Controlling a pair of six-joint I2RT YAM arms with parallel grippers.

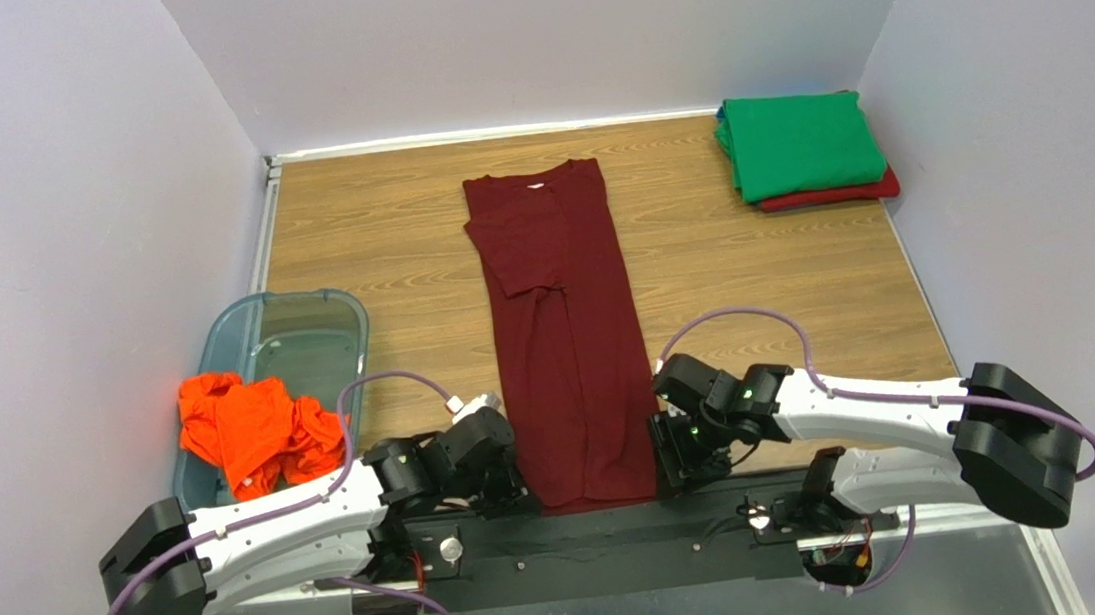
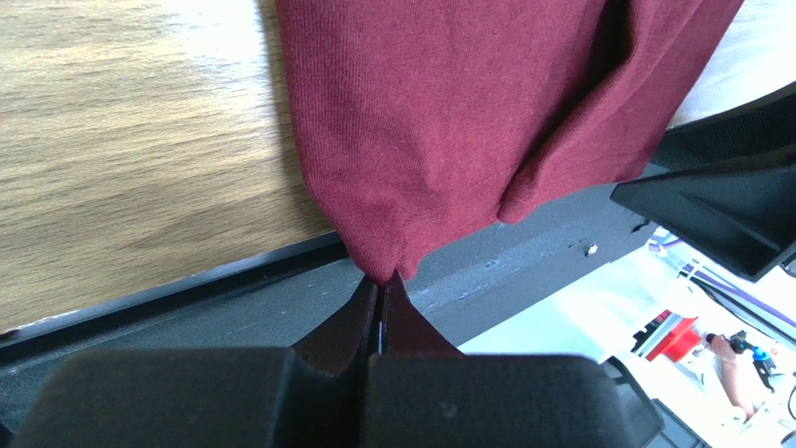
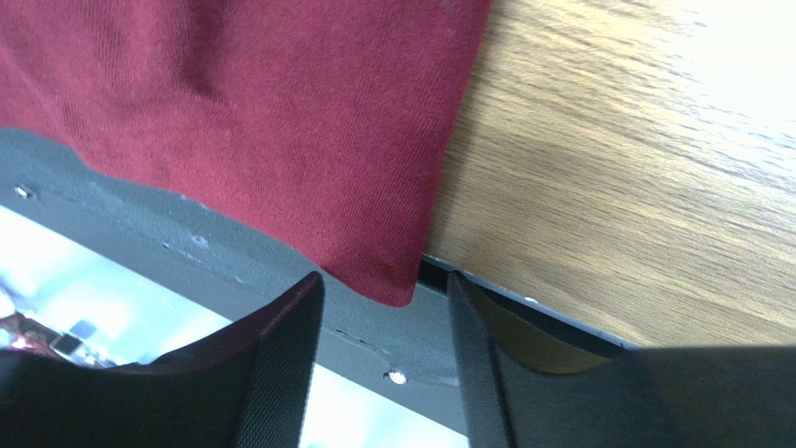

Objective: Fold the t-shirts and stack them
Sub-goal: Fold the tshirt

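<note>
My left pincer [image 2: 381, 289] is clenched on the near left hem corner of the maroon t-shirt [image 1: 563, 321], with the cloth bunched to a point at its tips. My right pincer [image 3: 385, 308] is released. Its jaws stand either side of the near right corner, which hangs ungripped over the worktop [image 1: 747, 273] edge. I judge I need both corners so I can carry the hem away from me for a fold.

Whether my left grip has caught every layer I cannot tell. Ahead of both pincers the shirt runs as a narrow strip, sides folded in. Left of my left pincer an orange t-shirt [image 1: 251, 427] droops over a clear bin [image 1: 307, 331]. Far ahead and right of my right pincer, a folded green t-shirt [image 1: 799, 143] mostly covers a red t-shirt [image 1: 860, 193].
</note>
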